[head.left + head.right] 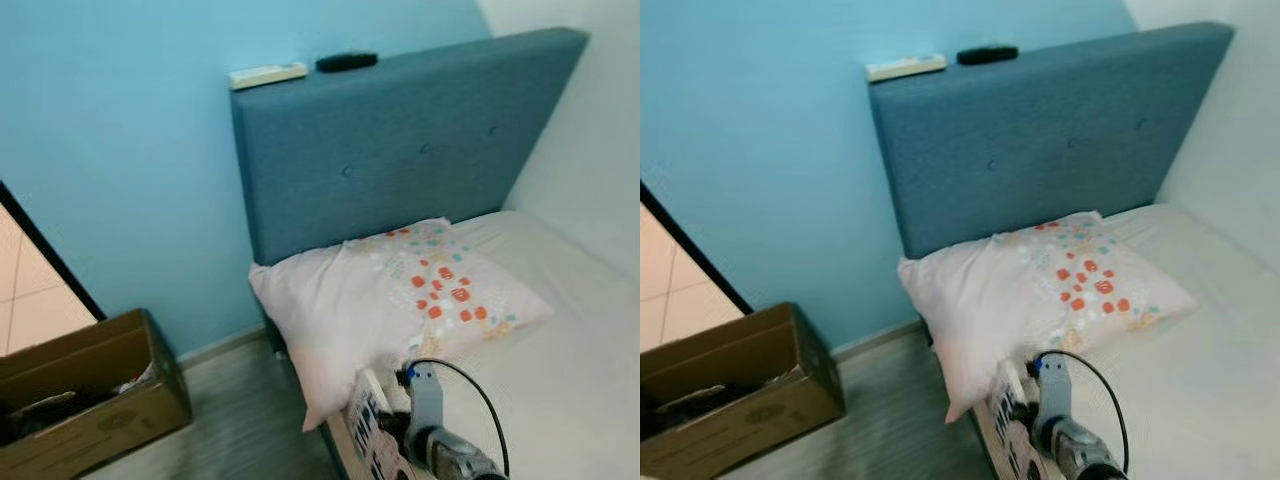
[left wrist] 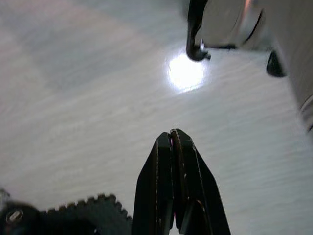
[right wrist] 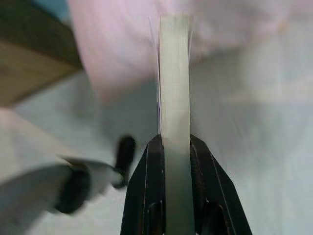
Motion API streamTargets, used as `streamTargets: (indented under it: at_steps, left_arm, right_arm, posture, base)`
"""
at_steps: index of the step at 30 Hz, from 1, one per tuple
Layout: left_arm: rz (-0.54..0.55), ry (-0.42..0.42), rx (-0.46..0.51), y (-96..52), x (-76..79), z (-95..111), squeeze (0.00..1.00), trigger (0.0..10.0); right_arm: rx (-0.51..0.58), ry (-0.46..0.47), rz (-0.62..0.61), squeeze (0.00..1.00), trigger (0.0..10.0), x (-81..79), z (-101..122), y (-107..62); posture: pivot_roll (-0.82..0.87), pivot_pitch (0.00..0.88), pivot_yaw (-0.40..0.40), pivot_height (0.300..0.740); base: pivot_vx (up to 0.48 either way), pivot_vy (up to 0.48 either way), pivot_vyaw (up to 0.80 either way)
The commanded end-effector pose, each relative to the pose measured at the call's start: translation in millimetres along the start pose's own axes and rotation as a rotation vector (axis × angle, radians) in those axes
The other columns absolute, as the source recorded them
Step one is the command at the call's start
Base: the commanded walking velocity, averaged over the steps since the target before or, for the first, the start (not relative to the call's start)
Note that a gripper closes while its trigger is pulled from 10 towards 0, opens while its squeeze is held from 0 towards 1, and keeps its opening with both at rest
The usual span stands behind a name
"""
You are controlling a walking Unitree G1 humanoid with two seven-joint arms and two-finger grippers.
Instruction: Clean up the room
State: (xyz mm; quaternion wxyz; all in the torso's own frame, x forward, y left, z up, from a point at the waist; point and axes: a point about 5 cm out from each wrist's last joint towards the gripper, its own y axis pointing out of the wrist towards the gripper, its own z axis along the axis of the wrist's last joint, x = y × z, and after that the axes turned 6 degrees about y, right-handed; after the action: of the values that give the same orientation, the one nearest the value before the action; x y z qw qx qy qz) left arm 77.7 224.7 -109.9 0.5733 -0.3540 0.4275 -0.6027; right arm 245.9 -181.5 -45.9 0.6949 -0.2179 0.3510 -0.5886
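A thin, flat book with a patterned cover (image 1: 368, 428) is held edge-on at the near corner of the bed; its pale edge (image 3: 173, 73) runs straight out between the fingers. My right gripper (image 3: 174, 139) is shut on this book, and the right arm (image 1: 438, 440) reaches in from the bottom toward the pink pillow (image 1: 390, 300). The pillow lies against the blue headboard (image 1: 400, 150) and overhangs the mattress (image 1: 570, 360). My left gripper (image 2: 171, 134) hangs over grey floor with its fingers pressed together and nothing between them.
An open cardboard box (image 1: 90, 395) with some items in it stands on the floor at the left. A white remote (image 1: 267, 75) and a black object (image 1: 346, 62) rest on top of the headboard. Grey floor lies between box and bed.
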Motion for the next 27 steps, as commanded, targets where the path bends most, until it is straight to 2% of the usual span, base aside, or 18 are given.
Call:
streamTargets:
  at_steps: [1, 2, 4, 8, 12, 20, 27]
  left_arm:
    - [-0.001, 0.015, 0.000, -1.5, -4.2, -2, 0.00, 10.0]
    - [0.001, 0.014, 0.005, -2.6, -7.3, -3, 0.00, 10.0]
    - [0.002, 0.016, 0.006, -3.1, -8.8, -4, 0.00, 10.0]
    - [0.003, 0.021, 0.005, -5.0, -12.7, -7, 0.00, 10.0]
    - [0.001, 0.026, 0.001, -6.5, -14.8, -10, 0.00, 10.0]
    - [-0.007, 0.027, 0.003, -7.6, -14.5, -12, 0.00, 10.0]
    - [-0.011, 0.030, 0.007, -8.8, -16.2, -14, 0.00, 10.0]
  right_arm:
    - [-0.010, -0.031, -0.034, 0.00, 10.0, 6.0, -3, -2.0]
    - [-0.010, -0.070, -0.071, 0.00, 10.0, 13.9, 0, -4.4]
    - [-0.008, -0.088, -0.089, 0.00, 10.0, 18.0, 2, -5.7]
    - [-0.003, -0.183, -0.155, 0.00, 10.0, 30.7, 10, -9.7]
    - [0.056, -0.186, -0.216, 0.00, 10.0, 41.9, 27, -13.8]
    - [0.148, -0.129, -0.217, 0.00, 10.0, 41.3, 43, -14.1]
    - [0.142, -0.137, -0.212, 0.00, 10.0, 35.0, 40, -11.1]
  posture:
    - [0.06, 0.197, -0.008, 0.740]
    - [0.06, 0.205, -0.004, 0.740]
    - [0.06, 0.208, -0.002, 0.740]
    - [0.07, 0.219, 0.009, 0.740]
    - [0.07, 0.227, 0.012, 0.740]
    - [0.08, 0.233, 0.019, 0.740]
    - [0.09, 0.243, 0.025, 0.740]
  base:
    - [0.000, 0.000, 0.00]
    - [0.000, 0.000, 0.00]
    - [0.000, 0.000, 0.00]
    - [0.000, 0.000, 0.00]
    - [0.000, 0.000, 0.00]
    - [0.000, 0.000, 0.00]
    - [0.000, 0.000, 0.00]
